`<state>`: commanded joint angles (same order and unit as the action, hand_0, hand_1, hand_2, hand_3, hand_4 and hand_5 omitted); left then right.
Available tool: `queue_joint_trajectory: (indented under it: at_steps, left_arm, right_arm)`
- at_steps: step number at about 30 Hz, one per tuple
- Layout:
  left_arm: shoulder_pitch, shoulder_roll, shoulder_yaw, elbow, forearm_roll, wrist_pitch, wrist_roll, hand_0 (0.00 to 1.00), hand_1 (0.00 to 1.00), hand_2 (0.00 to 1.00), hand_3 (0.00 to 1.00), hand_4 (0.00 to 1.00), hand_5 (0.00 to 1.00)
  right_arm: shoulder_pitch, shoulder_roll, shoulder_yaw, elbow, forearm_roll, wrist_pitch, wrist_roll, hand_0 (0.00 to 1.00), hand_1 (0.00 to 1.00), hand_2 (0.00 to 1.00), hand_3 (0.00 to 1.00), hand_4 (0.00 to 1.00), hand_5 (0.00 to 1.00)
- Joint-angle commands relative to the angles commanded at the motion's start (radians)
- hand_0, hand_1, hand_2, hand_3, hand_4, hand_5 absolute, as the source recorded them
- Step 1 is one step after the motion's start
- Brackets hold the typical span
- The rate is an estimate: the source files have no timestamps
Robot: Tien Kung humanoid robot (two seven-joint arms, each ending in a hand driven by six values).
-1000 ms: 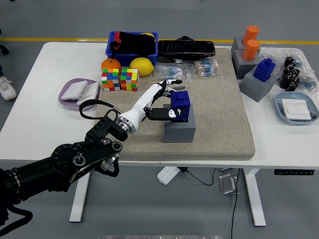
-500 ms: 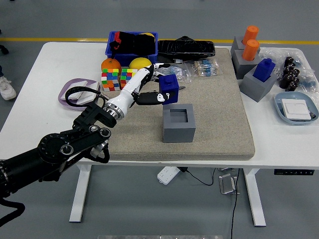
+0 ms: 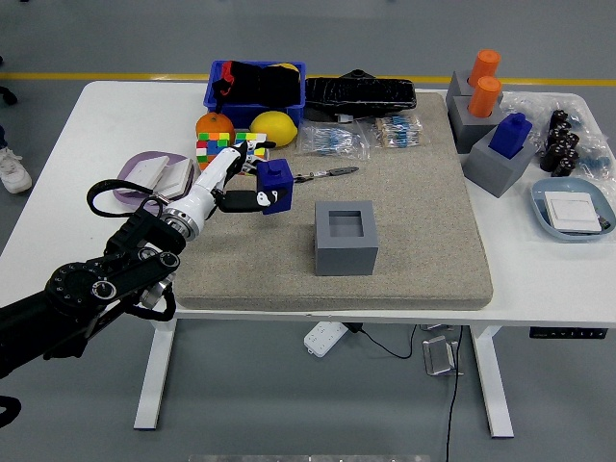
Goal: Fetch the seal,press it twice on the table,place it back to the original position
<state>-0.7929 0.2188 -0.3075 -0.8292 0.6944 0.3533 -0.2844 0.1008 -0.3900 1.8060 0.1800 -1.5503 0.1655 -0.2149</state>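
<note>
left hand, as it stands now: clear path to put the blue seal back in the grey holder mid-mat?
Probably yes. The left hand holds the blue seal just left of the grey holder, whose socket is open on top, and only bare mat lies between them.

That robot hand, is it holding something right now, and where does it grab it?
Yes. The left hand holds the blue seal, fingers wrapped around its side, lifted over the mat, left of its empty grey holder.
</note>
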Motion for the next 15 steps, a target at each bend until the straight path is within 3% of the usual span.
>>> queue_joint_trajectory:
  at_steps: [15]
  left_arm:
    - [0.035,-0.003,0.024,0.085,-0.079,-0.002,-0.032,0.83,0.531,0.473,0.818,0.584,0.002]
  right_arm:
    - [-0.003,0.004,0.007,0.0,-0.005,0.0,0.0,0.881,0.744,0.729,0.755,0.846,0.536]
